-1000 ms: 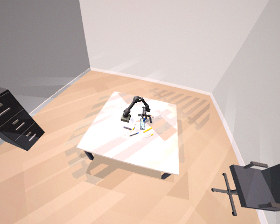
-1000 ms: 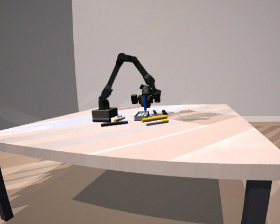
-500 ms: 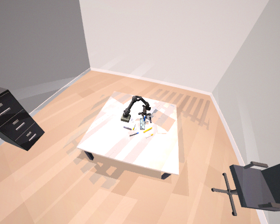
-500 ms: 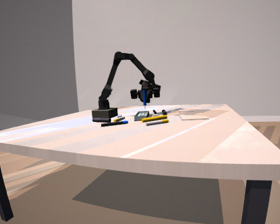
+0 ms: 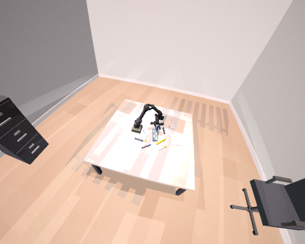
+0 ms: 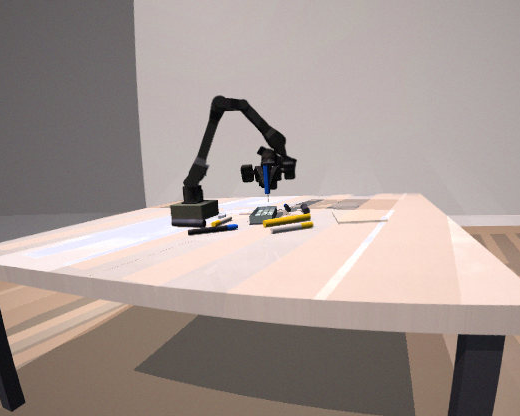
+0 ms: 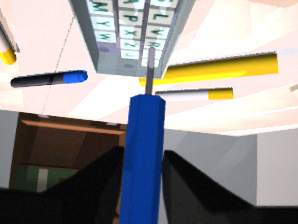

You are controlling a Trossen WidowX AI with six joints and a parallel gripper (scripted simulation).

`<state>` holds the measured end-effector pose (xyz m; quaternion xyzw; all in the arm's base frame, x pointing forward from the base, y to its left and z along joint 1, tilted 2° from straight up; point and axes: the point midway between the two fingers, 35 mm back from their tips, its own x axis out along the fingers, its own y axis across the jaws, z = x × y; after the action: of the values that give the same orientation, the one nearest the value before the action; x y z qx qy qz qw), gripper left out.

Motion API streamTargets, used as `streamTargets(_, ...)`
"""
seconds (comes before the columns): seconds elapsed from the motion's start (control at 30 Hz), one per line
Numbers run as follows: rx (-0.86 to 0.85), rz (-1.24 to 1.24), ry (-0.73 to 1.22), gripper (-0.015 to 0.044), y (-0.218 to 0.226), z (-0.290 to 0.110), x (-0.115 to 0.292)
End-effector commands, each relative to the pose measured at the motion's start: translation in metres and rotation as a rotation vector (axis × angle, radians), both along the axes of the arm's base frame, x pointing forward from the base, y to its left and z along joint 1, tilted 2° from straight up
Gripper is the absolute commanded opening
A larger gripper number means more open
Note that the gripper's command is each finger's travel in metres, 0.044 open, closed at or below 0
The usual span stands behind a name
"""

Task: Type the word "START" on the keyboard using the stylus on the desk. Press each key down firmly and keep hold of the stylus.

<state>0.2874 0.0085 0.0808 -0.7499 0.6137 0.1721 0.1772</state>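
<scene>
On the table [image 6: 398,260]: one keyboard [image 6: 262,215], one blue stylus [image 6: 266,180], and at least four markers.

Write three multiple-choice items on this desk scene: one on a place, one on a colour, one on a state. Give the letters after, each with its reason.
1. Where is the stylus tip?
A. above the keyboard
B. over the floor
C. on the arm's base

2. What colour is the stylus body?
A. yellow
B. blue
C. white

3. How is the hand?
A. wide open, holding nothing
B. shut on the stylus
C. shut on a yellow marker

Key:
1 A: the grey tip hangs over the keyboard, near its end keys.
2 B: the stylus has a blue shaft, also seen in the exterior view.
3 B: the hand has dark fingers on either side of the shaft; the yellow marker lies on the desk.
</scene>
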Motion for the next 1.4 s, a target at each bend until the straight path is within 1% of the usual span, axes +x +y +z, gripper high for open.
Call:
streamTargets(0.0, -0.007, -0.003, 0.012, 0.0000, 0.005, 0.001, -0.014)
streamTargets(0.17, -0.007, -0.003, 0.012, 0.0000, 0.005, 0.000, -0.015)
streamTargets(0.37, -0.003, -0.003, 0.014, 0.0000, 0.006, -0.019, -0.015)
streamTargets(0.57, -0.003, -0.003, 0.014, 0.0000, 0.006, -0.020, -0.015)
streamTargets(0.67, -0.003, -0.003, 0.014, 0.0079, 0.007, -0.023, -0.015)
streamTargets(0.7, -0.003, -0.003, 0.014, 0.0081, 0.007, -0.023, -0.015)
streamTargets(1.37, -0.003, -0.003, 0.014, 0.0081, 0.007, -0.029, -0.015)
